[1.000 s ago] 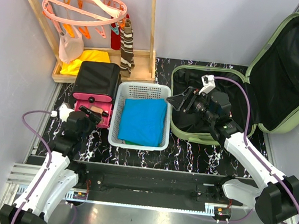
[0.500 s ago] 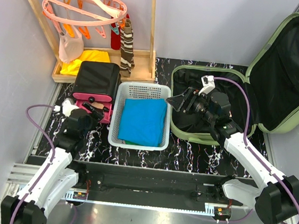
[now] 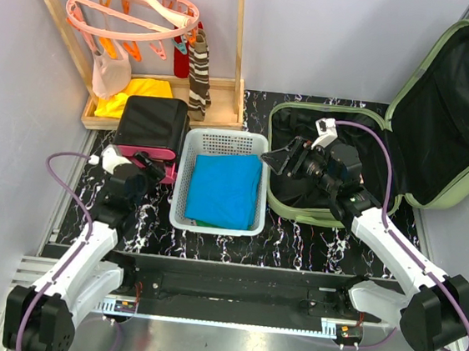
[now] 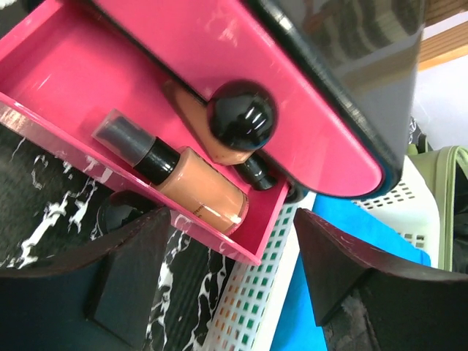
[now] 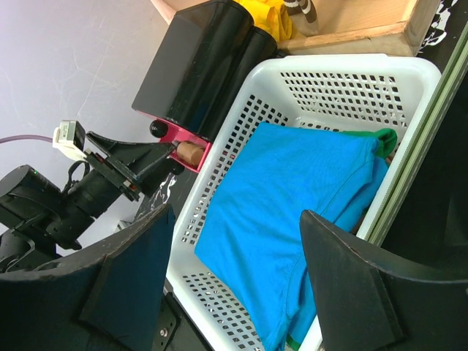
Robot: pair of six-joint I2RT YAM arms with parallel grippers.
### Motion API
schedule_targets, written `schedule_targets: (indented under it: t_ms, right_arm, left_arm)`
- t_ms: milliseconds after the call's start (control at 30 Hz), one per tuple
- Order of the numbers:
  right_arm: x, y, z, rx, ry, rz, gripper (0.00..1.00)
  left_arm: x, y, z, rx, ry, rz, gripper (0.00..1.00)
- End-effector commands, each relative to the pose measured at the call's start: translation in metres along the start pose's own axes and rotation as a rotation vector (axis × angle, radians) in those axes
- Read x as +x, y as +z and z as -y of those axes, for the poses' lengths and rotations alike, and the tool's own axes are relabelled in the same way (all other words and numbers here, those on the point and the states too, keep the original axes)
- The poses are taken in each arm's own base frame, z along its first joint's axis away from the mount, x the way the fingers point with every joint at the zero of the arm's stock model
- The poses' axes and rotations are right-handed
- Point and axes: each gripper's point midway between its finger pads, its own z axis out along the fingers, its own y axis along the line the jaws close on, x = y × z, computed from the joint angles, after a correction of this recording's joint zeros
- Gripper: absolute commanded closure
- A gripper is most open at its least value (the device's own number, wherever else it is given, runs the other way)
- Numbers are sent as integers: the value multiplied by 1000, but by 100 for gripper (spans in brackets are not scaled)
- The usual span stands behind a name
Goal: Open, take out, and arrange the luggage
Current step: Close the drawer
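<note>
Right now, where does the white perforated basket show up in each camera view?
Top external: the white basket sits in the centre, between the pink-and-black case and the luggage.
Left wrist: the basket is at bottom centre, just past the case.
Right wrist: the basket fills the middle, with a blue cloth inside.
Shared landmark: the pink-and-black case, beside the basket in all three.

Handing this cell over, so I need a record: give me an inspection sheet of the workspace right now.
Surface: black marbled tabletop.
Job's things: luggage open, lid leaning right, black lining showing.
Clutter: white basket holding blue cloth; pink-and-black case, drawer open with bottles; wooden rack.
Grippers: left gripper at the drawer, jaws open; right gripper over the luggage's left edge, jaws open, empty.
Cables: purple cables along both arms.
Surroundings: grey walls.
</note>
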Motion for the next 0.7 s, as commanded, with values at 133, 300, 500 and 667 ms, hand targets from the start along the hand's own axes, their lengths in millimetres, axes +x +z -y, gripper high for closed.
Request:
schedule_targets:
  t_ms: [133, 300, 500, 667]
  right_arm:
    - [-8, 1, -9, -38, -20, 19, 21]
    - [-5, 3, -6, -37, -15, 9, 21]
    - [-2, 5, -3, -31, -8, 0, 21]
    - [0, 8, -2, -34, -4, -11, 21]
  left_arm:
    - [-43, 11, 32, 143, -7, 202, 27]
    - [-48, 14, 39, 183, -3, 242, 27]
    - [-49, 18, 45, 228, -6, 262, 27]
    - [-46, 25, 53, 251, 5, 246, 27]
